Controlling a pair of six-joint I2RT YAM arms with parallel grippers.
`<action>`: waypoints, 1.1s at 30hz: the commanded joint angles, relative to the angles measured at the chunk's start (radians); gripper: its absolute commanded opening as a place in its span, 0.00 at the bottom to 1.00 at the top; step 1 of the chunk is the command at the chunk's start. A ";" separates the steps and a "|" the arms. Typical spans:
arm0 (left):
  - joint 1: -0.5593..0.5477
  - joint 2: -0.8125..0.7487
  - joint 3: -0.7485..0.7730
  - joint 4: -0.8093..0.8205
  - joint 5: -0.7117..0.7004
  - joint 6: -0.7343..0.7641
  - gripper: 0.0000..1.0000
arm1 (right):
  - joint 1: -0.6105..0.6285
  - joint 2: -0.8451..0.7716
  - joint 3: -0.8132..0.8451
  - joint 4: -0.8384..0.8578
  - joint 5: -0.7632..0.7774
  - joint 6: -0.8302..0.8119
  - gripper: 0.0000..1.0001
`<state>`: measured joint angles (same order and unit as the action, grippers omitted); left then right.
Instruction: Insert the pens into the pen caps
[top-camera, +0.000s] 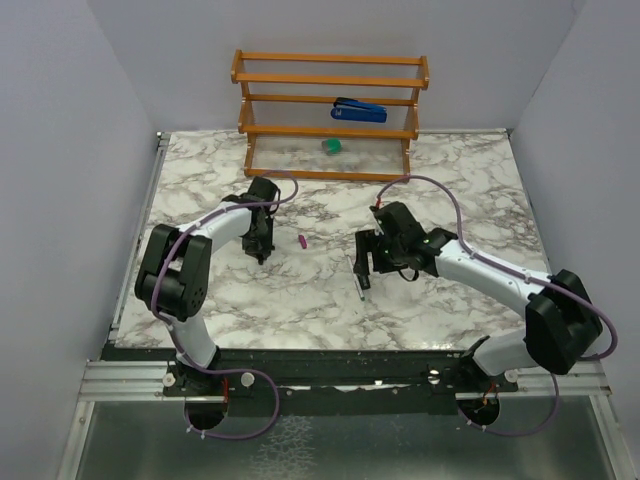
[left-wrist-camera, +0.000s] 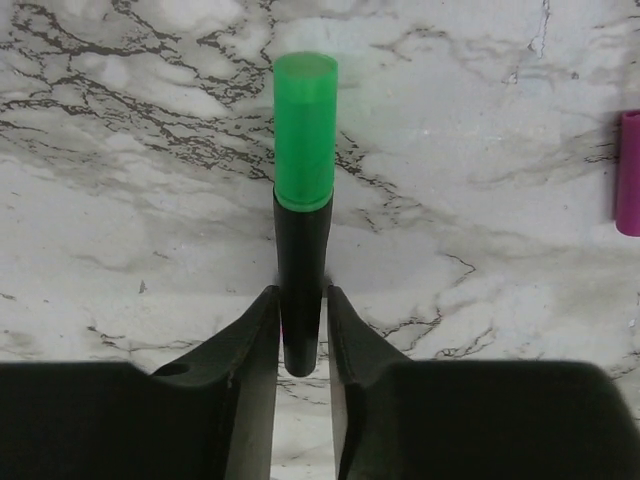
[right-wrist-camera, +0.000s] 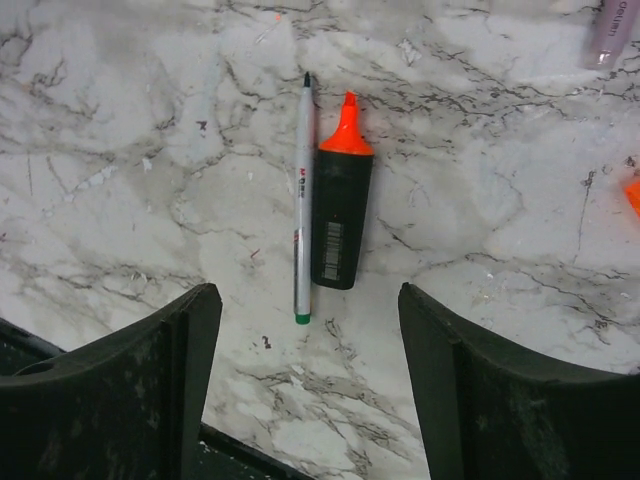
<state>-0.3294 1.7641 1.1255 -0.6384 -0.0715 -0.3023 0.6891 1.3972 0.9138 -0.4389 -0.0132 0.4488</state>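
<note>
In the left wrist view my left gripper is shut on the rear end of a stubby black marker. A bright green cap sits on the marker's front end, over the marble. A magenta cap lies at the right edge, also seen in the top view. My right gripper is open and empty, hovering over the orange-tipped black marker and the thin grey pen, which lie side by side. An orange cap and a pale pink piece are cut off by the frame edge.
A wooden rack stands at the back of the marble table, with a blue stapler on a shelf and a green block below. The left gripper and right gripper are near mid-table.
</note>
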 joint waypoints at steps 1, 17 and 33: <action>0.014 0.021 0.044 -0.011 0.027 0.031 0.28 | -0.036 0.058 0.051 0.053 0.006 -0.025 0.71; 0.032 -0.064 0.090 0.016 0.137 0.069 0.62 | -0.057 0.235 0.120 0.021 0.047 -0.087 0.61; 0.033 -0.198 0.097 0.018 0.178 0.072 0.63 | -0.057 0.333 0.113 0.056 0.024 -0.076 0.53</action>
<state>-0.3023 1.6100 1.2175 -0.6235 0.0765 -0.2413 0.6350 1.6947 1.0195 -0.4046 0.0093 0.3805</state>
